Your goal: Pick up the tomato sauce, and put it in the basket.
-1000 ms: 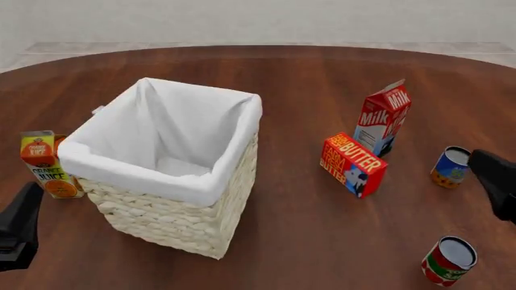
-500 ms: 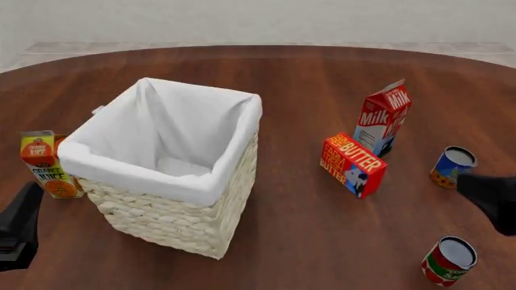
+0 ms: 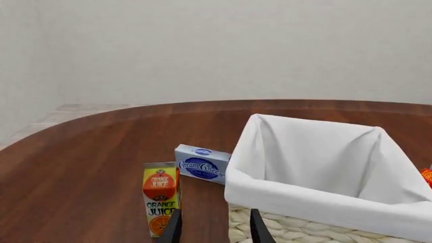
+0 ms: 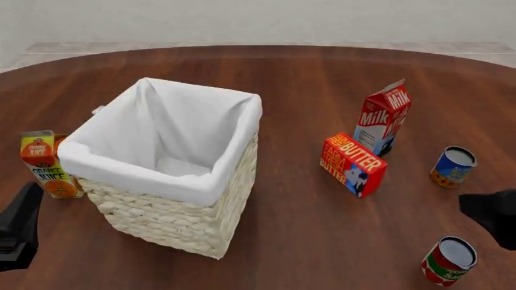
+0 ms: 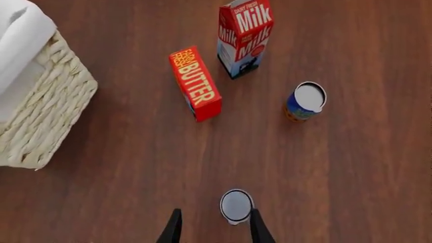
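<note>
Front view. Tomato sauce [image 4: 449,261]: upright on table [image 4: 306,84], near right corner, well apart from basket [image 4: 168,168]. Basket: centre-left, lining open upward, interior showing only cloth. Right gripper [image 4: 493,217]: dark mass at right edge, above and just beyond the tomato sauce, between it and blue-and-yellow can [image 4: 452,167]; finger spread not readable here. Left gripper [image 4: 18,226]: near left edge, beside orange juice carton [image 4: 45,165]; spread likewise not readable here. Butter box [image 4: 351,165] and milk carton [image 4: 383,118]: right of centre, farther off.

Left wrist view. Left gripper [image 3: 214,227]: fingertips parted, holding nothing. Ahead: orange juice carton [image 3: 161,205], cream cheese box [image 3: 202,164], basket rim [image 3: 317,193].

Right wrist view. Right gripper [image 5: 214,226]: fingertips parted, holding nothing, pointing down. Tomato sauce [image 5: 236,206]: grey lid seen from above, lying between the fingertip lines but closer to one. Also in view: butter box [image 5: 196,83], milk carton [image 5: 244,38], blue-and-yellow can [image 5: 305,102], basket corner [image 5: 37,106].

Step in hand, as judged: approach for pick. Advice: centre lid between fingertips before descending; keep wrist vertical; descend until pads straddle can wall below rim; close evenly to avoid tipping; lift clear of butter box before crossing left to basket.
</note>
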Robot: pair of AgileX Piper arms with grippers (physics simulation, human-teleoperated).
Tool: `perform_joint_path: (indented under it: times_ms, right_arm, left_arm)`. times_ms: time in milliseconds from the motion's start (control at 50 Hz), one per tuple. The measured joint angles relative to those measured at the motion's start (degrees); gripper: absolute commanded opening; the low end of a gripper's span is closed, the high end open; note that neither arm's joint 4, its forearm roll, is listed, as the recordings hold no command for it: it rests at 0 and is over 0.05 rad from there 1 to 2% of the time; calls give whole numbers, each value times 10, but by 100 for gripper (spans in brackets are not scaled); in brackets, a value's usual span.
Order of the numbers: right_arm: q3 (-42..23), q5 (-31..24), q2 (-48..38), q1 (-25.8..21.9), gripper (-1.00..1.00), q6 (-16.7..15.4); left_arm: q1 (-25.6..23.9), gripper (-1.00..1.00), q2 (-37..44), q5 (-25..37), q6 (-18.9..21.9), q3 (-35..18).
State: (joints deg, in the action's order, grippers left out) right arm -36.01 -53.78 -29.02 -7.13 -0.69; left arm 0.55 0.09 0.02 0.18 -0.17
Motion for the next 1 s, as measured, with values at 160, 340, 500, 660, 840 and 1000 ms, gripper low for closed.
perform_joint_path:
  times_ms: [160,340,500,660,840,1000]
  right_arm:
    - [16,12,-14,15,100,-9]
    - [37,35,-31,34,100,-19]
    - [59,69,-52,44,100,-23]
    - [81,101,-72,53,100,-27]
    - [106,138,-94,69,100,-34]
    - [128,163,-109,79,100,-39]
  left_arm:
    - [0,100,0,0,0,0]
    - [0,100,0,0,0,0]
    - [0,100,0,1,0,-1]
    - [0,100,0,1,0,-1]
    - [0,100,0,1,0,-1]
    - [0,100,0,1,0,-1]
